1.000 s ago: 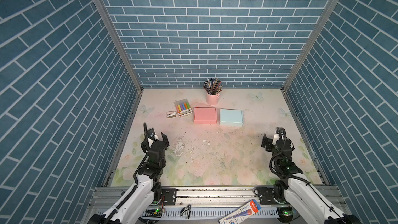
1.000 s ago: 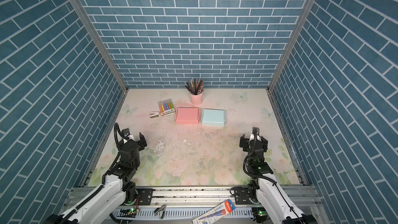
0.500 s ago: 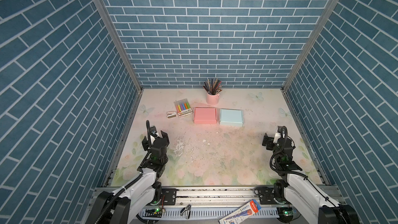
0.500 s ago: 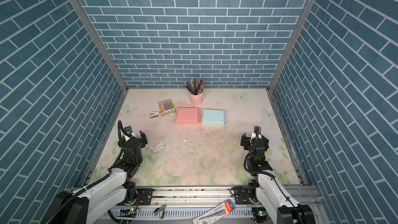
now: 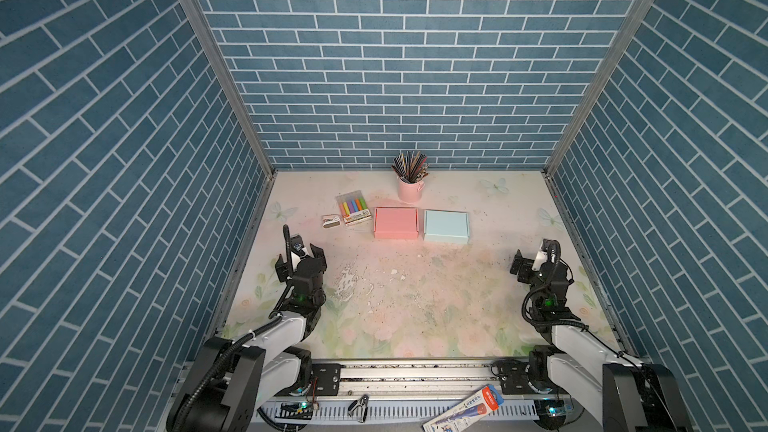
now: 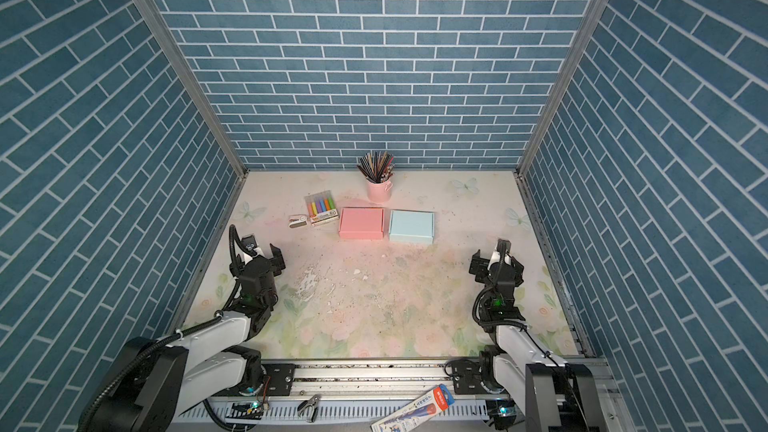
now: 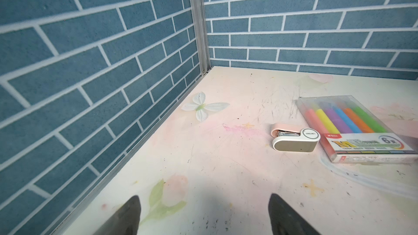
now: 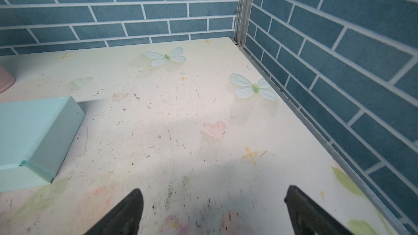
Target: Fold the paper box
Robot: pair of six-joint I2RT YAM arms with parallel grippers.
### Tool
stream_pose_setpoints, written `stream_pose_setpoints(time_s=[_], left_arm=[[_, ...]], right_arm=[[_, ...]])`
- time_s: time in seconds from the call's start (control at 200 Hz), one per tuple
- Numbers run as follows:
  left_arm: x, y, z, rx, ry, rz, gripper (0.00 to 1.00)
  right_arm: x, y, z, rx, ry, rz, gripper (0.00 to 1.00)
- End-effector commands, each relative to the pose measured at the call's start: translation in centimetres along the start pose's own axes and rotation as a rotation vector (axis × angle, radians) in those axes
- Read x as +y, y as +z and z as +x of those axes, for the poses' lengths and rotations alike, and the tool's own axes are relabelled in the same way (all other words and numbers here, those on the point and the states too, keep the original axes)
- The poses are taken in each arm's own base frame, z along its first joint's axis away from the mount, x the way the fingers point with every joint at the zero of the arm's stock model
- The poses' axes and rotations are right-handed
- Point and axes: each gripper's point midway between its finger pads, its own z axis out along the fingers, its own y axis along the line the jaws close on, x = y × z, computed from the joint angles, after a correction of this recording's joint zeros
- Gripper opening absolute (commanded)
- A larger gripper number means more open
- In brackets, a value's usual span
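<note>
Top views: both pairs of jaws gaping, empty, low over near desk (image 5: 415, 305), pink paper box (image 5: 395, 223) and blue paper box (image 5: 446, 225) side by side well beyond, likely to skid under one-sided push into marker pack (image 5: 353, 209).

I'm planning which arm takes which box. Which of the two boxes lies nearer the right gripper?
The light blue box; it sits on the right gripper's side, while the pink box lies beside the marker pack.

bright, even overhead light — soft shadows under the arms, wide-angle bending at edges.
</note>
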Motion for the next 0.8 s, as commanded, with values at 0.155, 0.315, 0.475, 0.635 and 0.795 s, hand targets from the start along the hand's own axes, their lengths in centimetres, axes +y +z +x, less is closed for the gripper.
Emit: stream_pose_setpoints(time_s=[0.155, 0.315, 0.475, 0.635, 0.795], left_arm=[[-1.2, 1.2, -2.6, -0.080, -0.019, 0.019, 0.88], [-1.0, 1.4, -3.0, -0.109, -0.039, 0.013, 0.89], [-2.0, 1.9, -3.4, -0.124, -0.032, 0.042, 0.88], [-2.6, 2.8, -3.6, -0.138, -0.021, 0.043, 0.88], [-3.2, 3.4, -3.0, -0.135, -0.002, 0.056, 0.88]], right_arm=[[-0.5, 0.9, -3.0, -0.105, 0.044, -0.002, 0.98], [-0.4, 1.5, -3.4, -0.120, 0.048, -0.007, 0.98], [-0.2, 1.9, -4.0, -0.155, 0.053, -0.027, 0.99], [0.0, 3.2, -4.6, -0.165, 0.077, -0.052, 0.98], [-0.5, 4.4, -4.7, -0.156, 0.092, -0.042, 0.98]])
